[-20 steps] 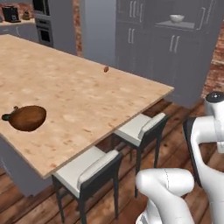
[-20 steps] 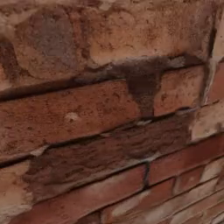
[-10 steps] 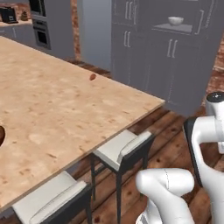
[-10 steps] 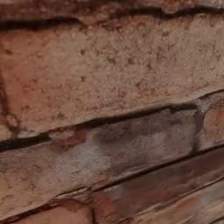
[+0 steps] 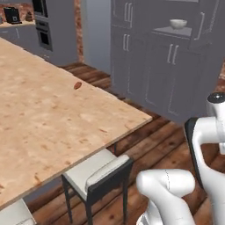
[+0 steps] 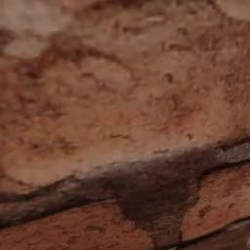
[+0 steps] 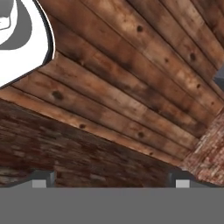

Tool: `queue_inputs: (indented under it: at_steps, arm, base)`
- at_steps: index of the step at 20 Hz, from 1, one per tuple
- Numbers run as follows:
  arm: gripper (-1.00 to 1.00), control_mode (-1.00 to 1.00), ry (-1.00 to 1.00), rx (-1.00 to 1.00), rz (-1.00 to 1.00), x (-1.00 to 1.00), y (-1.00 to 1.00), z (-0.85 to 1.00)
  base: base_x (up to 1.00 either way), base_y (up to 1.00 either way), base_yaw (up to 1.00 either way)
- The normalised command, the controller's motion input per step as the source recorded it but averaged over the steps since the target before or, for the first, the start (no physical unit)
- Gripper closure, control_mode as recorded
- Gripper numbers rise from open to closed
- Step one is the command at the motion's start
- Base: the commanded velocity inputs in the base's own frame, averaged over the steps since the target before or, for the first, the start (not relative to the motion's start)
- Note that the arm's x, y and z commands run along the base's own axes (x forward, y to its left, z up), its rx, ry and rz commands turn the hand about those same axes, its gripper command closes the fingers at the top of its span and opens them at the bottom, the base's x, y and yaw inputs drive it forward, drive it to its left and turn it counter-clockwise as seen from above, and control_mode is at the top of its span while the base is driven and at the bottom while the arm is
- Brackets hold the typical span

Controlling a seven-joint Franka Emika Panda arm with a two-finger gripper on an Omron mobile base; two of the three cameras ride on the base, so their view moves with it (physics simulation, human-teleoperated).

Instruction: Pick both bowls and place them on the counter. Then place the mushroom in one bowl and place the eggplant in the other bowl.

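A simulated kitchen seen from the robot's driving base. In the left base view, a broad tan wood-grain counter (image 5: 52,118) fills the left half, with white-seated stools (image 5: 99,173) tucked under its near edge. A tiny reddish-brown nub, the mushroom (image 5: 77,85), lies alone on the counter toward its far right edge, ready to be picked up once a bowl is set down near it.

Across a strip of plank floor (image 5: 158,140) stands a wall of grey cupboards. On an open grey shelf (image 5: 173,30) of the tall cupboard sits a pale bowl (image 5: 178,23), upright; at this distance it looks like the grey-white speckled one, though the surface pattern is too small to confirm. It has not yet been brought to the counter. The brown wooden bowl and the eggplant are not visible in this view.

The white arm (image 5: 206,145) rises folded at the lower right, tucked close to the body, which suits travel more than reaching.

The right base view faces reddish brick (image 6: 122,97) at very close range.

In the hand view, the gripper (image 7: 112,177) points down at dark wooden floor planks and a patch of brick. Its two finger tips (image 7: 41,178) stand far apart, fully spread, with nothing between them.

Judging by the layout, the likely step in hand is approaching the cupboard shelf to fetch the pale bowl.
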Motion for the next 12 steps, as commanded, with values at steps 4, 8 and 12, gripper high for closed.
queue_inputs:
  at_steps: [4,8,12]
  arm:
    - [-1.0,1.0,0.0,0.0,0.0,0.0,0.0,0.0]
    - [-1.0,1.0,0.0,0.0,0.0,0.0,0.0,0.0]
    - [-1.0,1.0,0.0,0.0,0.0,0.0,0.0,0.0]
  base:
    - [0.77,-0.48,0.26]
    - [0.7,-0.52,0.26]
    - [0.68,-0.44,0.28]
